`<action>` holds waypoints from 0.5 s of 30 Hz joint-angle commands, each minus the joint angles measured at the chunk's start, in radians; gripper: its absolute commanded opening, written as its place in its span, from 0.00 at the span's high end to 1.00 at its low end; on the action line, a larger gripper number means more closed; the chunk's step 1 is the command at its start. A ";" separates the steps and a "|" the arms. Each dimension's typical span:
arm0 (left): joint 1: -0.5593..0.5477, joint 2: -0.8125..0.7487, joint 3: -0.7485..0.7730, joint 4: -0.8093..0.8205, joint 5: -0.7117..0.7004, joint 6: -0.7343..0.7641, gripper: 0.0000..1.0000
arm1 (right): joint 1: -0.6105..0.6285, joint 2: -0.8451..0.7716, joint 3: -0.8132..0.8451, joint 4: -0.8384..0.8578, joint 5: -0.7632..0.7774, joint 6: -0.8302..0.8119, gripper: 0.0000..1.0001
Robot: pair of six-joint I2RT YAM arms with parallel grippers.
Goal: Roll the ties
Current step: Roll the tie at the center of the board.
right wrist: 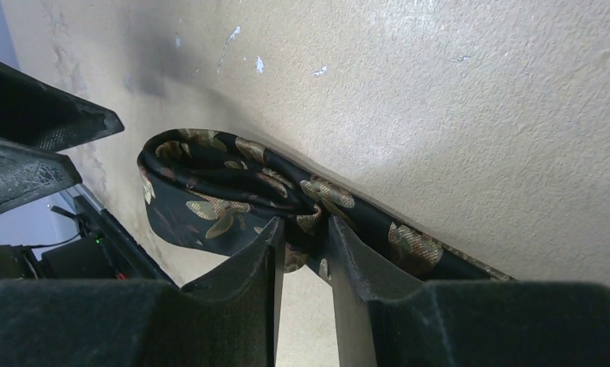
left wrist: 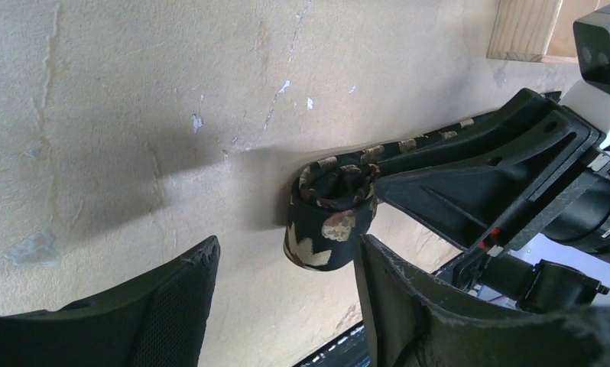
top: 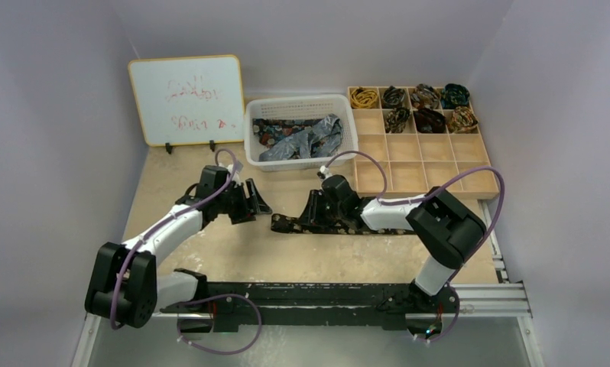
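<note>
Tie (top: 287, 224): in the top view, its right stretch is visible just below the right arm.
Whiteboard (top: 186, 99): red scrawl, too faint to read.
Basket (top: 300, 165): the ties (top: 302, 141) inside are tangled and cannot be counted.
Left gripper (left wrist: 287, 246): both fingers are cut off by the wrist view's bottom edge.
Coils (top: 409, 103) in the far right tray: patterns too small to make out.

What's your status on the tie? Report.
Left jaws open, beside the tie. Right jaws shut on it, one end coiled. Nothing blocking.
</note>
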 commanded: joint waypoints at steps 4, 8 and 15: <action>0.008 0.014 -0.020 0.048 0.033 0.015 0.37 | 0.002 -0.003 -0.023 0.018 -0.011 -0.057 0.67; 0.008 0.009 -0.028 0.047 0.023 0.010 0.38 | 0.002 -0.069 -0.005 -0.002 -0.011 -0.078 0.59; 0.008 -0.055 -0.012 -0.051 -0.165 -0.043 0.38 | 0.002 -0.221 0.025 0.066 -0.014 -0.261 0.32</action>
